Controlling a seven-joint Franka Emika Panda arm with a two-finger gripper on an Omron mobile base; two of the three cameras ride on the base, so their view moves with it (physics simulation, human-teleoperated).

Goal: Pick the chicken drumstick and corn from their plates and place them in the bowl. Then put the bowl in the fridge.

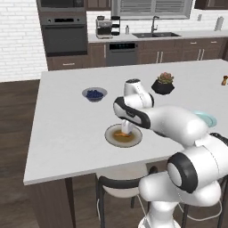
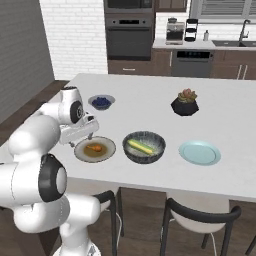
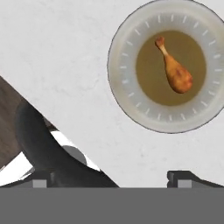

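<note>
Claw spread wide, empty, above the counter beside the tan plate. Drumstick lies at plate centre, bone end toward 11 o'clock. Probably light, stiff, slightly slick; grip the meaty end.

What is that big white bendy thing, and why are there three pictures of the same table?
It is a robot arm with a two-finger gripper, open and holding nothing. Two cameras ride behind it, left and right, so you see one counter from two sides. The third camera sits on its hand and looks down at the chicken drumstick on its tan plate. The corn already lies in the dark bowl. Beside that is a bare light blue plate, and farther back a small bowl of blueberries and a potted plant.
</note>
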